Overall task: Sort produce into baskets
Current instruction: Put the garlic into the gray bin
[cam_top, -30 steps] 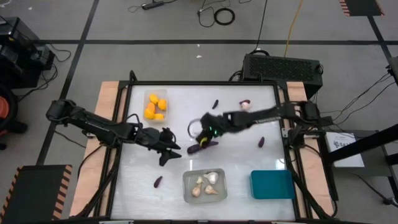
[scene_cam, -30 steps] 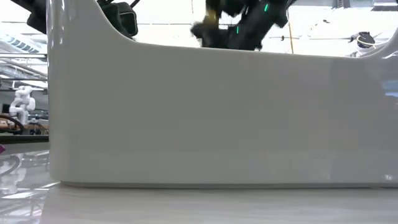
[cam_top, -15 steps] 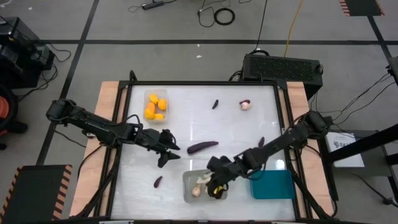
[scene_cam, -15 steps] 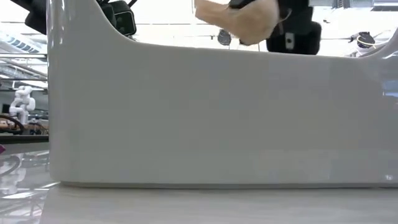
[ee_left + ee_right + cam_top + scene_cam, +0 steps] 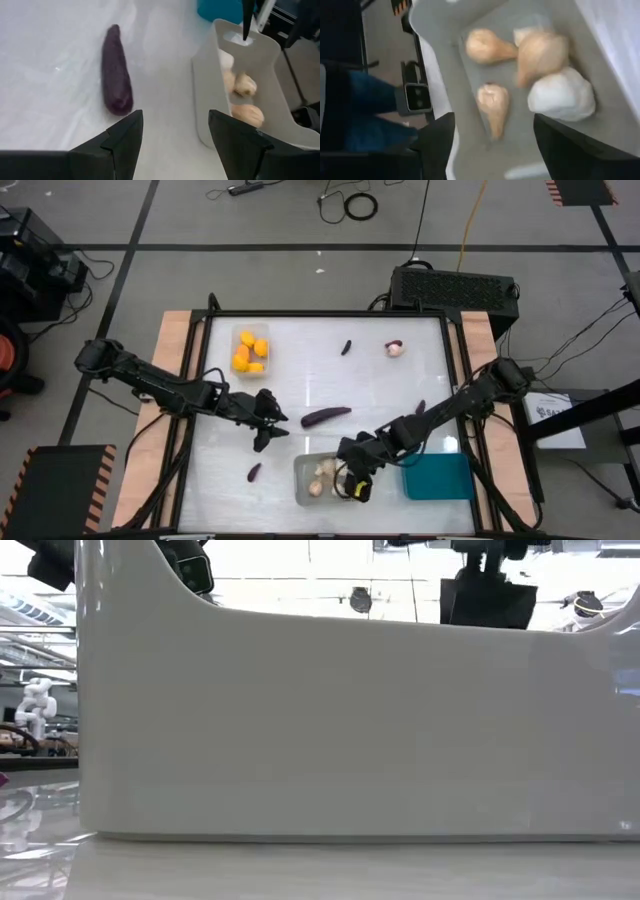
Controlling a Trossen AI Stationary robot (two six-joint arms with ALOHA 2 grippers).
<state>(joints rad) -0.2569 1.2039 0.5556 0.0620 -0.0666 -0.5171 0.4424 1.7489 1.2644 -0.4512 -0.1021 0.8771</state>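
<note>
The grey bin (image 5: 330, 478) stands near the table's front edge with several cream garlic bulbs (image 5: 540, 55) lying on its floor. My right gripper (image 5: 356, 483) hovers open above that bin, fingers pointing down, nothing between them. My left gripper (image 5: 272, 429) is open left of the table's middle, aimed toward a long purple eggplant (image 5: 326, 416) that lies flat on the table. In the left wrist view the eggplant (image 5: 116, 85) lies ahead of the open fingers. The clear bin (image 5: 250, 350) holds orange pieces. The teal bin (image 5: 437, 476) stands right of the grey one.
Small eggplants lie loose at the far middle (image 5: 346, 347), near left (image 5: 254, 472) and right (image 5: 420, 408). One garlic bulb (image 5: 396, 348) lies at the far right. A black vented box (image 5: 455, 287) stands beyond the table. The grey bin's wall (image 5: 320, 720) fills the low view.
My right gripper has swung from the table's middle toward the near edge, carrying a garlic bulb over the grey bin. It has let the bulb go, and the bulb now lies in the bin with the others. My left gripper has stayed in place.
</note>
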